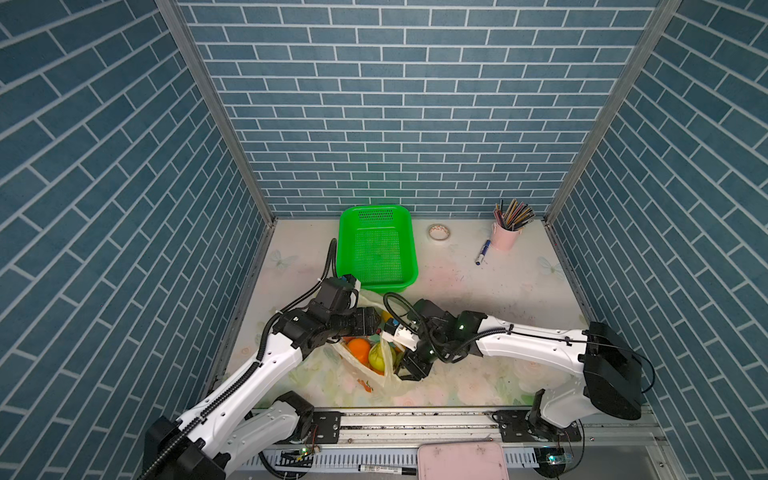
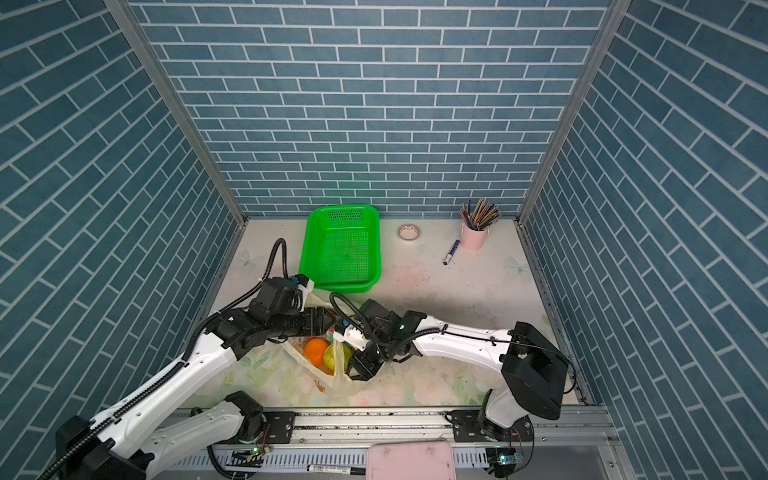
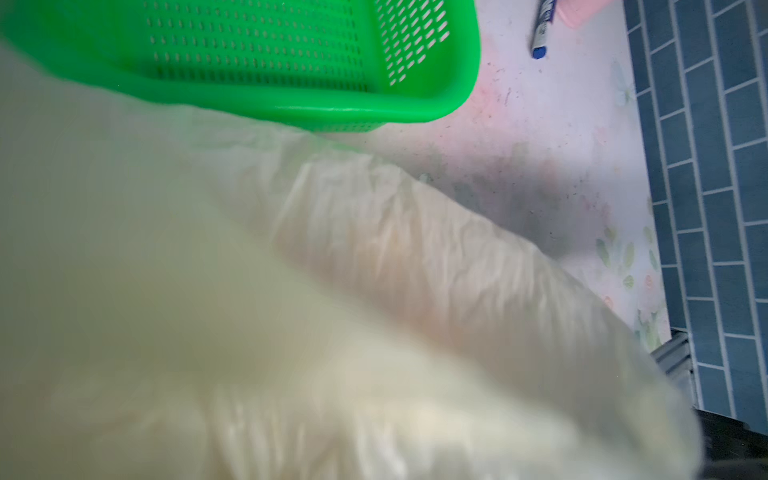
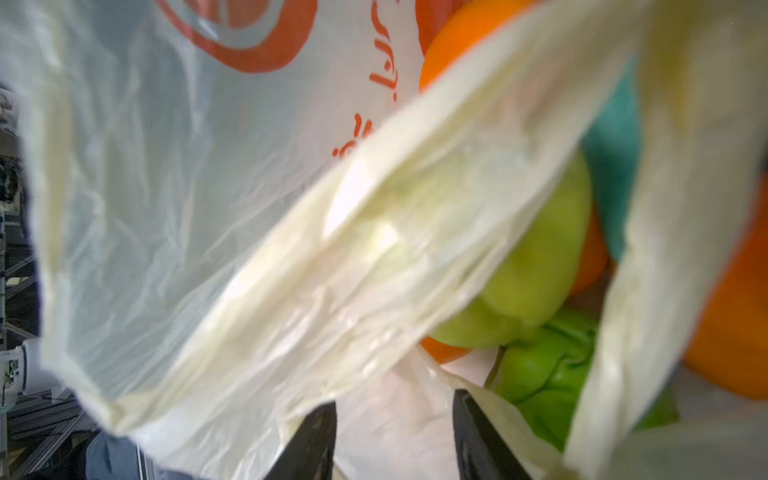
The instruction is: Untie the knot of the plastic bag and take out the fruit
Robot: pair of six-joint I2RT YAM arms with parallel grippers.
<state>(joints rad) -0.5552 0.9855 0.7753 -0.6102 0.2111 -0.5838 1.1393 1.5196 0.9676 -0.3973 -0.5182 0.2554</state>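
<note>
Finds the plastic bag [image 1: 357, 374] slumped at 6 o'clock on the table [image 1: 478, 299], fruit [image 1: 359, 348] bared, its handle strip [image 1: 387, 359] running 12 to 6 just at 9 o'clock of the nearer right gripper [image 4: 394, 403], jaws half open astride film, not pinched; hides the left gripper [image 1: 372, 321] jaws, so cannot tell.

This is a robot lab's test booth, dressed to look homely. Three walls [image 1: 415, 104] carry a printed blue brick pattern and meet at bare aluminium posts [image 1: 216, 112]. Two white-and-black arms [image 1: 249, 374] stand on a metal rail [image 1: 415, 419] at the front edge of the table [image 1: 519, 299], with loose cables and a lit circuit board [image 1: 555, 473] below. The flower-print table holds household props: a green basket [image 1: 409, 232], a tape roll [image 1: 439, 232], a cup [image 1: 504, 239] of pencils [image 1: 513, 214], a pen [image 1: 483, 251] and a bag [image 1: 390, 380] of fruit [image 1: 359, 349].
</note>
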